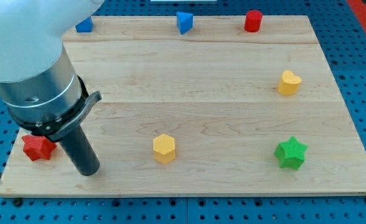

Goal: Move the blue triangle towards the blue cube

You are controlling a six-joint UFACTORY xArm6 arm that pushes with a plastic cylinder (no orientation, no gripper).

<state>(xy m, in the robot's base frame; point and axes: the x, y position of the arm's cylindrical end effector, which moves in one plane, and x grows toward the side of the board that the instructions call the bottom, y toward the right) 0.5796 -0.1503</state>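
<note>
1. The blue triangle [183, 22] is seen at the top edge of the tabletop [195, 112], near the middle.
2. The blue cube [84, 25] is placed at the top left, well apart from the triangle and partly hidden by the arm [27, 56].
3. My tip [88, 169] is set down at the bottom left, just beside the red star [38, 147], far from both blue blocks.
4. No fingers are carried by the rod, so no grasp is shown.
5. A red cylinder [253, 20] is found at the top right.
6. A yellow heart [289, 83] is seen at the right.
7. A yellow hexagon [164, 149] lies at bottom centre; a green star [291, 153] lies at bottom right.
</note>
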